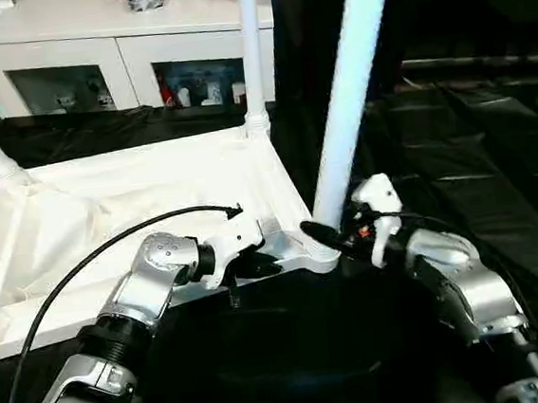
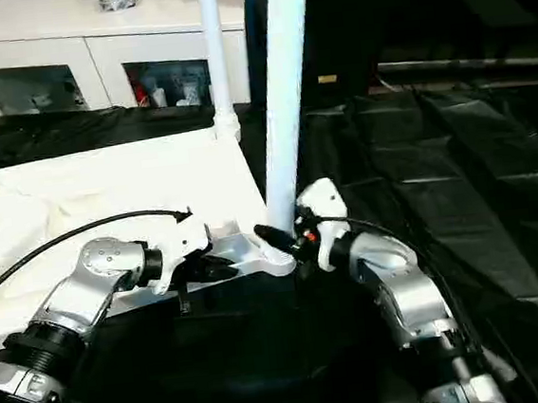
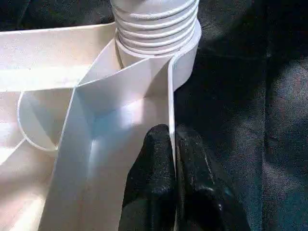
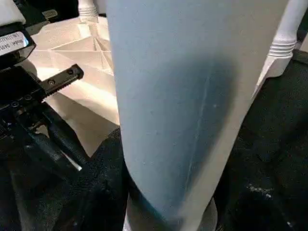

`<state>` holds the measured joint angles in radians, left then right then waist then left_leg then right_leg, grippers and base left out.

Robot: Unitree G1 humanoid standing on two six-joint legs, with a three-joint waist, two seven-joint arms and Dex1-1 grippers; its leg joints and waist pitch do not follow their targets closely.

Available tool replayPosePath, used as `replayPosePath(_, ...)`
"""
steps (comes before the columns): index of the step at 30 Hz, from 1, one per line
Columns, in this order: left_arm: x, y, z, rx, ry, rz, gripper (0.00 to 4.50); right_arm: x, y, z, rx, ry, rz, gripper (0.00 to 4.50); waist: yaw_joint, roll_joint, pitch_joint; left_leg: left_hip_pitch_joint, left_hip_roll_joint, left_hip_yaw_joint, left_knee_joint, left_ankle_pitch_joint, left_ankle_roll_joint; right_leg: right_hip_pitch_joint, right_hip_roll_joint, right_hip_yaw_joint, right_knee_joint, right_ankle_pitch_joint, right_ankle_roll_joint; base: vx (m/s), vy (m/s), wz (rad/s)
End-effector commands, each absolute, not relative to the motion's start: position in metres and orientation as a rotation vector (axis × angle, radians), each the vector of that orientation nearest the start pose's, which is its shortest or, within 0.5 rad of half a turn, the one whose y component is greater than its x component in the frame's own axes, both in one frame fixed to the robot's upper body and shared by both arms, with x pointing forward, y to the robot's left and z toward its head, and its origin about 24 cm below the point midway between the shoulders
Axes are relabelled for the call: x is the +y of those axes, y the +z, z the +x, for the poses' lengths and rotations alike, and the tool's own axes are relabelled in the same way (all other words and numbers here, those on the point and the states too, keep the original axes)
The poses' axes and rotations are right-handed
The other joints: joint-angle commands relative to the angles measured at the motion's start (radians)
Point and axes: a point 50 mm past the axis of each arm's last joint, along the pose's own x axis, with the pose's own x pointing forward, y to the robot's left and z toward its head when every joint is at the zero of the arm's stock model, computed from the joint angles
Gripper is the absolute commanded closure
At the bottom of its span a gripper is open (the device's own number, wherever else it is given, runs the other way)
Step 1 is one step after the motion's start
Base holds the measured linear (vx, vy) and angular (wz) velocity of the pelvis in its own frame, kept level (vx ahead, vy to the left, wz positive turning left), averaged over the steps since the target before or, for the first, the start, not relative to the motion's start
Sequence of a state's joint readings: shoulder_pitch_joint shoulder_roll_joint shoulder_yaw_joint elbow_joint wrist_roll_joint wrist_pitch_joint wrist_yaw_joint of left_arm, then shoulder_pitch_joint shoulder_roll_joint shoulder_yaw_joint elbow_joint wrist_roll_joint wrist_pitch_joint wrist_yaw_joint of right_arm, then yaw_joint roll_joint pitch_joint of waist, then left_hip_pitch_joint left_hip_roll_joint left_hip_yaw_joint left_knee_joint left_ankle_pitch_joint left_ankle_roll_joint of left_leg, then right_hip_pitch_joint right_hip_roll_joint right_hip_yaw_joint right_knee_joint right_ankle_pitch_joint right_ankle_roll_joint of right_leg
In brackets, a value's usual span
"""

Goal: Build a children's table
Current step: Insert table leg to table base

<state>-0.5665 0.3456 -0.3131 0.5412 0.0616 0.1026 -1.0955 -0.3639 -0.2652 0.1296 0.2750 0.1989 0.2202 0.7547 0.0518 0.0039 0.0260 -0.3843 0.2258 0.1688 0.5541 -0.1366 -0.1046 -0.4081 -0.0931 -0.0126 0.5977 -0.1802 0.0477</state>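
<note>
Tabletop (image 1: 136,205) lies underside up on black-draped worktop (image 2: 459,193). Left claw (image 3: 174,159) clenched on thin rim wall beside near corner socket. Right claw (image 1: 335,238) grasps leg (image 1: 345,99) low, at that socket. Plastic likely light, stiff, slick; hold leg near base.

Tabletop (image 1: 108,207): white. Legs (image 1: 349,89): white. Floor sheeting (image 1: 475,163): black. Cabinet (image 1: 111,45), upper left: white.

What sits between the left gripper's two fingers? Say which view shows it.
The tabletop's raised rim wall: in the left wrist view the left gripper's fingers pinch that thin white wall, one on each side, just short of the corner socket with the threaded leg.
</note>
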Motion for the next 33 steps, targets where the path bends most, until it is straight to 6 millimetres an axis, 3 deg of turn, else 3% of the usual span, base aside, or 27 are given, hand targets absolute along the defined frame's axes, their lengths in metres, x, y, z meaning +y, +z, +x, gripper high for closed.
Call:
replayPosePath(1, 0.115, 0.057, 0.316, 0.343, -1.270, 0.462, 4.50, -0.126, 0.019, 0.288, 0.418, 0.924, -0.042, 2.61, 0.001, -0.012, -0.041, 0.015, -0.013, 0.014, -0.065, -0.432, -0.003, 0.022, -0.012, 0.004, -0.091, -0.407, -0.140, 0.000, 0.000, 0.00)
replayPosePath(9, 0.115, 0.056, 0.307, 0.345, -1.353, 0.467, 4.50, -0.130, 0.011, 0.288, 0.461, 0.961, -0.030, 2.61, -0.007, -0.018, -0.042, 0.012, -0.012, 0.011, -0.067, -0.447, -0.006, 0.021, -0.013, 0.003, -0.092, -0.419, -0.138, 0.000, 0.000, 0.00)
replayPosePath(16, 0.115, 0.060, 0.292, 0.339, -1.509, 0.463, 4.50, -0.135, 0.010, 0.275, 0.458, 1.059, -0.012, 2.61, -0.009, -0.010, -0.049, 0.013, -0.009, 0.013, -0.066, -0.407, 0.004, 0.029, -0.006, 0.004, -0.078, -0.247, -0.188, 0.000, 0.000, 0.00)
replayPosePath(21, 0.116, 0.063, 0.284, 0.364, -1.585, 0.435, 4.50, -0.135, 0.012, 0.267, 0.454, 1.138, -0.011, 2.61, -0.009, -0.007, -0.048, 0.014, -0.007, 0.014, -0.066, -0.402, 0.008, 0.032, -0.006, 0.004, -0.074, -0.214, -0.206, 0.000, 0.000, 0.00)
replayPosePath(26, 0.116, 0.062, 0.294, 0.352, -1.474, 0.451, 4.50, -0.136, 0.009, 0.273, 0.449, 1.059, -0.023, 2.61, -0.010, -0.007, -0.044, 0.019, -0.009, 0.014, -0.067, -0.445, -0.007, 0.026, -0.007, 0.004, -0.082, -0.295, -0.193, 0.000, 0.000, 0.00)
replayPosePath(30, 0.116, 0.062, 0.308, 0.360, -1.340, 0.446, 4.50, -0.138, 0.005, 0.290, 0.434, 0.836, -0.026, 2.61, -0.017, -0.008, -0.037, 0.028, -0.014, 0.009, -0.067, -0.531, -0.034, 0.011, -0.012, 0.002, -0.100, -0.479, -0.145, -0.015, 0.000, 0.00)
replayPosePath(33, 0.115, 0.064, 0.312, 0.362, -1.297, 0.434, 4.50, -0.136, 0.004, 0.298, 0.431, 0.730, 0.019, 2.61, -0.024, -0.008, -0.035, 0.024, -0.017, -0.001, -0.072, -0.562, -0.047, 0.012, -0.014, -0.006, -0.108, -0.574, -0.107, -0.061, 0.008, -0.08)
